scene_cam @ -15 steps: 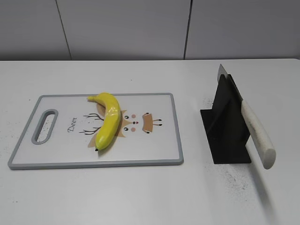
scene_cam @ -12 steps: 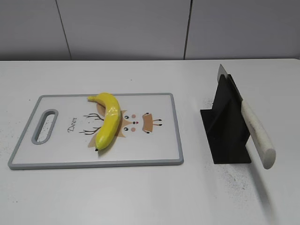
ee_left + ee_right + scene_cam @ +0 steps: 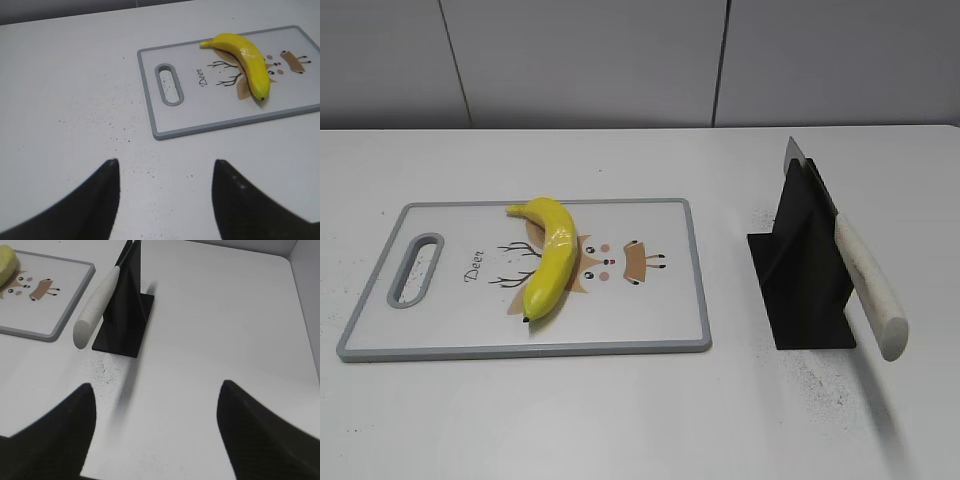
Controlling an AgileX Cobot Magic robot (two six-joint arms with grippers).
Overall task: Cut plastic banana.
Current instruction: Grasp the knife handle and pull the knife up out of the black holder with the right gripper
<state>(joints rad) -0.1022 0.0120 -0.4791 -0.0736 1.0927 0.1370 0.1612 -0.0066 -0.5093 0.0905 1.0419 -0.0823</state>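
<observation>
The plastic banana (image 3: 552, 255), glossy yellow with dark tips, lies on a white cutting board (image 3: 650, 320) with a grey rim and a deer drawing. It also shows in the left wrist view (image 3: 247, 64) and at the corner of the right wrist view (image 3: 6, 262). A knife with a white handle (image 3: 868, 285) rests slanted in a black stand (image 3: 802, 270). My left gripper (image 3: 165, 170) is open and empty above bare table, near the board's handle end. My right gripper (image 3: 156, 392) is open and empty, right of the stand (image 3: 126, 310). Neither gripper shows in the exterior view.
The board has a handle slot (image 3: 416, 268) at its left end. The white table (image 3: 620, 420) carries dark specks near the stand and left of the board. A grey wall (image 3: 620, 60) runs behind, and the table's right edge (image 3: 295, 280) meets a wall.
</observation>
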